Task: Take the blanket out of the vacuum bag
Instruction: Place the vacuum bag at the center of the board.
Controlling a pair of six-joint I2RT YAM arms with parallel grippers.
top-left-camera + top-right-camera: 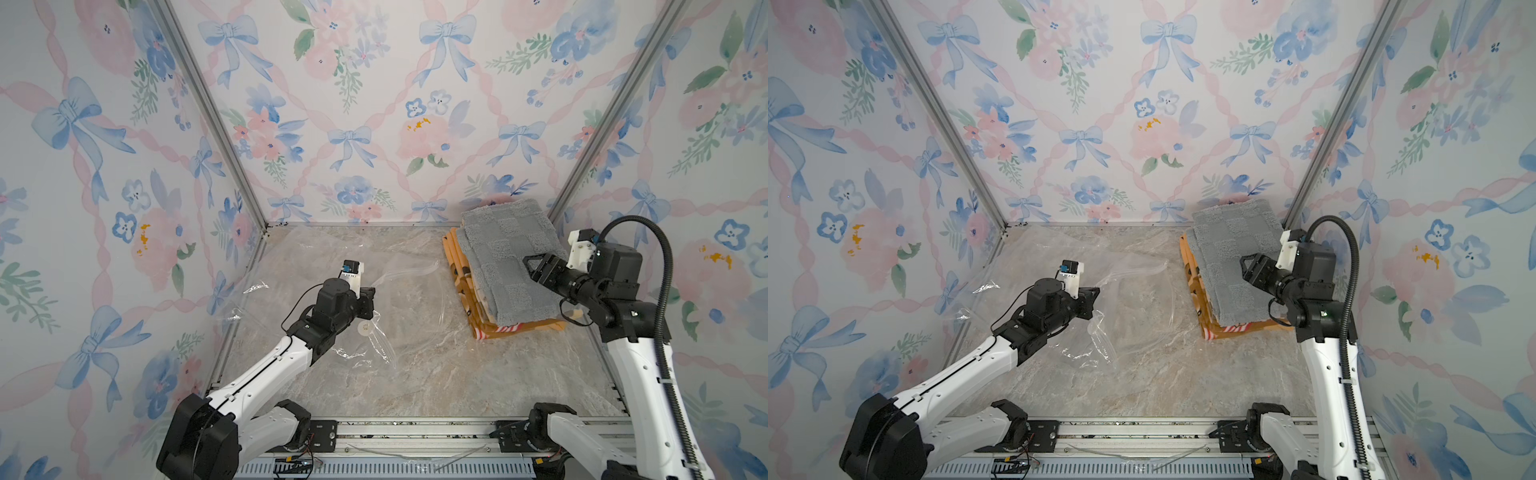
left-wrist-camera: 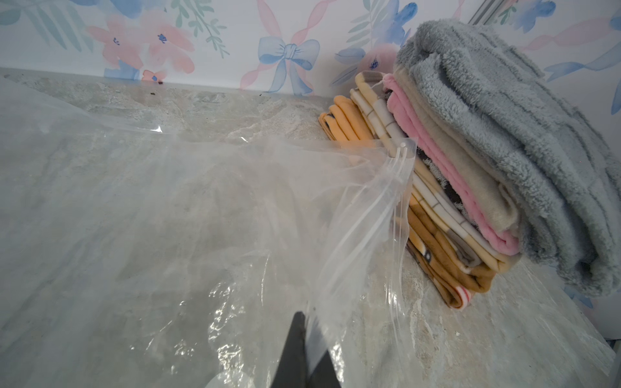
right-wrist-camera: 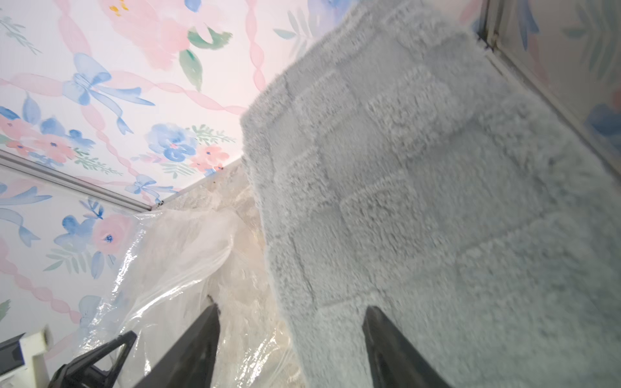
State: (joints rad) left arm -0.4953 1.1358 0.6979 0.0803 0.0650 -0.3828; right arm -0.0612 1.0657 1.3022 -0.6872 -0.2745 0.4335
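The gray marble table [image 1: 415, 382] is taking up the whole floor in front of me. The vacuum bag [image 1: 316, 253] is lying across the left and middle of it (it is so clear that the marble is showing right through). Part of the bag is being held up off the table.

In the far right corner a pile of folded blankets [image 1: 467, 299] is sitting, with orange and striped ones low down. Pink and cream ones are showing in the left wrist view. The gray blanket [image 1: 498, 245] is lying on top of that pile, outside the bag. Its fluffy squares are facing up and its near end is drooping over the pile's edge. The bag's zip edge [image 2: 400, 188] is hanging in the air just beside the pile.

The left gripper [image 1: 369, 300] is pinching the bag's plastic with its jaws squeezed tight together, near the middle of the table. The right gripper [image 1: 531, 266] is hovering over the gray blanket with its jaws standing wide apart. One of its fingers [image 3: 379, 336] is over the fluff and the other is off its side, so it is not gripping anything. The small round white valve disc [image 1: 365, 329] is sitting in the bag just under the left gripper.
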